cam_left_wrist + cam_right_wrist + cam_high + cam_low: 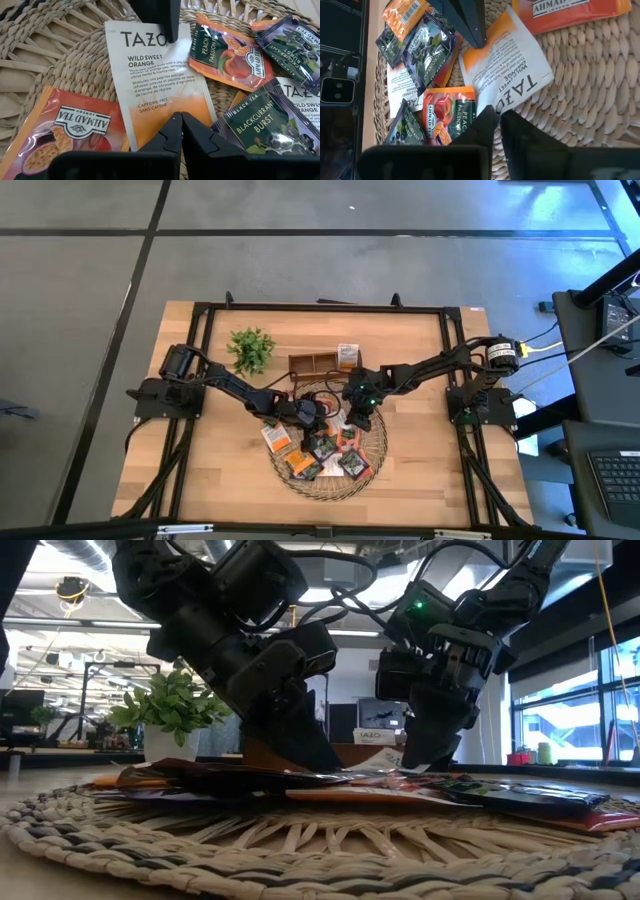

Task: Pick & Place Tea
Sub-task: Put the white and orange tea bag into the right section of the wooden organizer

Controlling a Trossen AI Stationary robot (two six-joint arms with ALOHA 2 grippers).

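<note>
A round woven tray (330, 492) near the table's front holds several tea sachets, lying flat and overlapping. Among them are a white-and-orange Tazo sachet (160, 85), an orange peach one (227, 50) and a dark blackcurrant one (260, 125). Both grippers are over the tray, at opposite ends of the Tazo sachet. My left gripper (181, 122) is shut at its orange end. My right gripper (497, 117) is closed at its end printed TAZO. In the high view my left gripper (316, 418) and my right gripper (358, 420) face each other. My left gripper sets its shut fingertips on the Tazo sachet's orange end (162, 114), slanting down from the table's left. The sachet lies flat on the tray under them. My right gripper has the sachet's TAZO end (512, 102) at the tips of its two fingers, which slant down from the table's right. The gripper itself hides the exact place of contact. The rest of the sachet lies on the tray.
Beyond the tray stand a small green plant (250, 348) and a brown wooden box (312, 363) with a white-and-orange Tazo sachet in its right end. A black frame (200, 310) runs round the table. Bare wood lies left and right of the tray.
</note>
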